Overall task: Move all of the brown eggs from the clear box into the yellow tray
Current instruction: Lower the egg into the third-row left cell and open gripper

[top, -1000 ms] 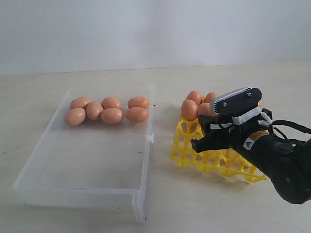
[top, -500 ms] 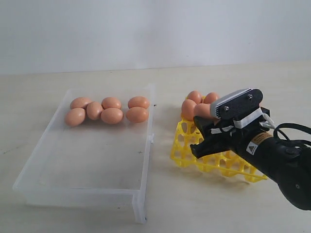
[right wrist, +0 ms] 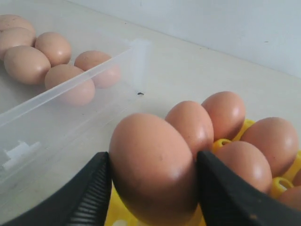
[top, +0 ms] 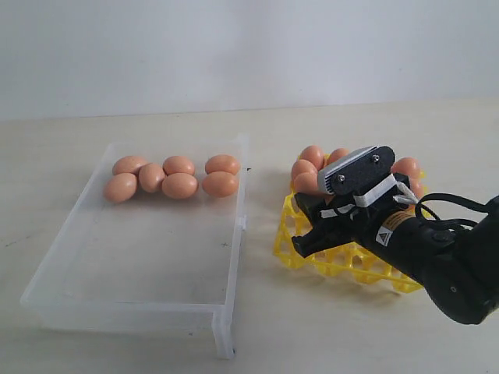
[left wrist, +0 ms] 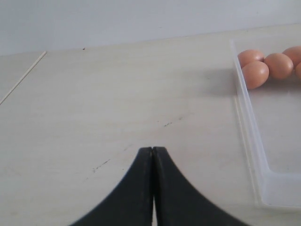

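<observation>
Several brown eggs (top: pixel 179 185) lie at the far end of the clear box (top: pixel 234 234). More brown eggs (top: pixel 312 156) fill the back cups of the yellow tray (top: pixel 290 238). My right gripper (top: pixel 306 224) hangs low over the tray's left side, shut on one brown egg (right wrist: pixel 150 146) held between its ribbed fingers (right wrist: pixel 89 188). Behind that egg stand other seated eggs (right wrist: pixel 225 113). My left gripper (left wrist: pixel 153 149) is shut and empty over bare table, beside the clear box's wall (left wrist: pixel 249 127), with box eggs (left wrist: pixel 256 73) beyond it.
The box's near half holds nothing, and a small latch tab (top: pixel 242 223) juts toward the tray. The tray's front cups (top: pixel 366 265) show open lattice. Pale tabletop lies all around, with a white wall behind.
My right gripper has carried its egg leftward and a little lower over the tray. The eggs in the box have not moved.
</observation>
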You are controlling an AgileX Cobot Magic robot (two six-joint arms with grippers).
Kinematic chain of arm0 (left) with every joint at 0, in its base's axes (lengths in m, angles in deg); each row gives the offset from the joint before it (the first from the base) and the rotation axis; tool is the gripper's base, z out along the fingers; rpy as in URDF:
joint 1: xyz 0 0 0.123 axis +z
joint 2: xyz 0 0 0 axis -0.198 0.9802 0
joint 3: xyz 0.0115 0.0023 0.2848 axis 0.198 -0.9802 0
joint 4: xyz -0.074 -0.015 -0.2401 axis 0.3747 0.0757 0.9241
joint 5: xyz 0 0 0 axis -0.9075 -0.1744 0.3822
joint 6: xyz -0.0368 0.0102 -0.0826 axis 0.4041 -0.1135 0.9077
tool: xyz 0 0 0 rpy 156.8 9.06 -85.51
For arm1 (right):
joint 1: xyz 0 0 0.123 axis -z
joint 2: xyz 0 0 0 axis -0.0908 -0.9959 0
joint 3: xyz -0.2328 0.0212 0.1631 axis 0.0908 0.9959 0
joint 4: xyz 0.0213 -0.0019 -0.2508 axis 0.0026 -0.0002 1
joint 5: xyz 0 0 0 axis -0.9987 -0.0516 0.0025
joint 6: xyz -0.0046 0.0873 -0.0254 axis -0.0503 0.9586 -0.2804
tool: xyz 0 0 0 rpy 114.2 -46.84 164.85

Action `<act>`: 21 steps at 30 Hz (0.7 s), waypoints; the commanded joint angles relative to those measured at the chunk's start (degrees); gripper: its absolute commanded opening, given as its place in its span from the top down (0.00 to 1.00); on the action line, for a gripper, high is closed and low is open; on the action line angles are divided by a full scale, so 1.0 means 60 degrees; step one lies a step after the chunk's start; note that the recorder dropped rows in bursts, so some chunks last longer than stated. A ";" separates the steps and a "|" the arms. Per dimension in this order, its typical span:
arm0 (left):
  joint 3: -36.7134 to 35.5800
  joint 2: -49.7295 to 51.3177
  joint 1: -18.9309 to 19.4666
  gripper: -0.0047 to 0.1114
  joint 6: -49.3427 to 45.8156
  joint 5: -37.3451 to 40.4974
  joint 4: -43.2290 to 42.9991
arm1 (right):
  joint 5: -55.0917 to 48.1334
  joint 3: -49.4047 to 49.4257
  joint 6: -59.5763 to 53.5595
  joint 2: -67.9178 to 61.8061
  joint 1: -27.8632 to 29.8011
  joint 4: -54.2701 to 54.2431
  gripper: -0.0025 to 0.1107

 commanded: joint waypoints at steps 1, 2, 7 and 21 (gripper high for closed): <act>0.0038 -0.0053 -0.0056 0.96 0.0019 -0.0059 0.0065 | -0.0213 -0.0191 -0.0092 -0.0062 0.0029 0.0083 0.98; 0.0038 -0.0053 -0.0056 0.96 0.0019 -0.0059 0.0065 | -0.0255 -0.0192 -0.0108 -0.0131 0.0029 0.0083 0.98; 0.0038 -0.0053 -0.0056 0.96 0.0019 -0.0059 0.0065 | -0.0255 -0.0192 -0.0348 -0.0387 0.0029 0.0083 0.98; 0.0038 -0.0053 -0.0056 0.96 0.0019 -0.0059 0.0065 | -0.0579 -0.0561 -0.0344 -0.0401 0.0029 0.0083 0.98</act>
